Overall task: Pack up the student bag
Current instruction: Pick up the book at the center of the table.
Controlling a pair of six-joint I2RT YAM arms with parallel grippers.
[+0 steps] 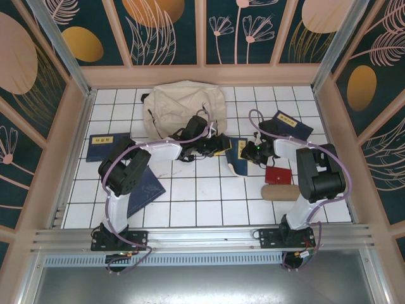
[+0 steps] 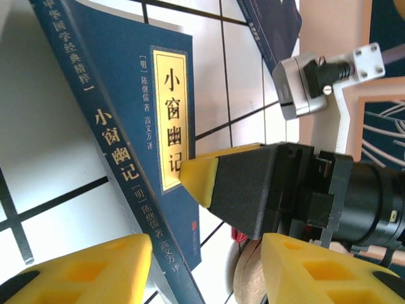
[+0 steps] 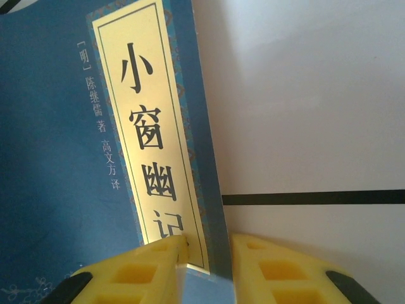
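**Right claw (image 3: 209, 254) clamped on navy book (image 3: 57, 164)**

It was closed narrowly over the book's edge. The left claw (image 2: 202, 278) was held half open, gripping nothing, just beside that book. The student bag (image 1: 180, 104) was laid at the far side of the tiled table (image 1: 209, 196).

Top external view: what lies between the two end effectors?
A navy, yellow-labelled book lies between the left end effector and right end effector, per top external view.
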